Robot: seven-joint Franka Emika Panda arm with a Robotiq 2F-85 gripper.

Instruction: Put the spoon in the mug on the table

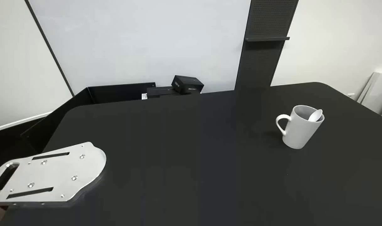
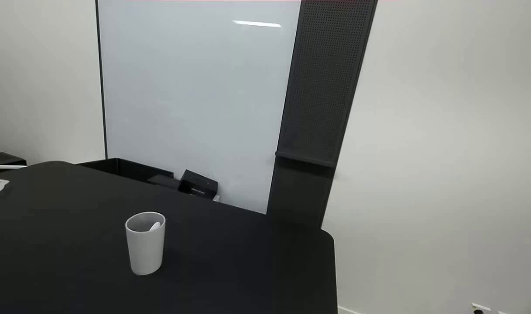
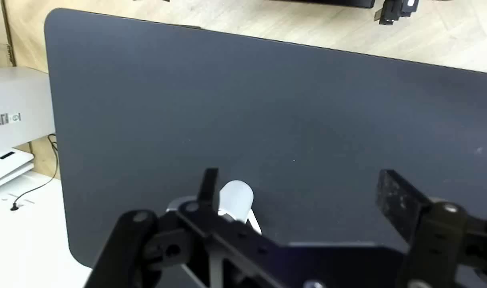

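Observation:
The white mug [image 1: 299, 133] stands upright on the black table [image 1: 191, 163], with its handle to the left in an exterior view; it also shows in an exterior view [image 2: 145, 253]. The white spoon [image 1: 315, 115] is inside the mug, bowl up and leaning on the rim; its bowl also shows in an exterior view [image 2: 155, 226]. Its handle is hidden inside. My gripper [image 3: 299, 176] is open and empty above the table. In the wrist view the mug [image 3: 236, 198] is beyond the left finger, partly hidden by it; the spoon cannot be made out there. The gripper is outside both exterior views.
A perforated metal plate [image 1: 62, 171] lies at the table's left end. A black box [image 1: 187, 84] and a black tray [image 1: 121, 92] are behind the far edge. A black perforated panel [image 1: 263, 44] stands beyond. A white box [image 3: 19, 108] is beside the table's short edge.

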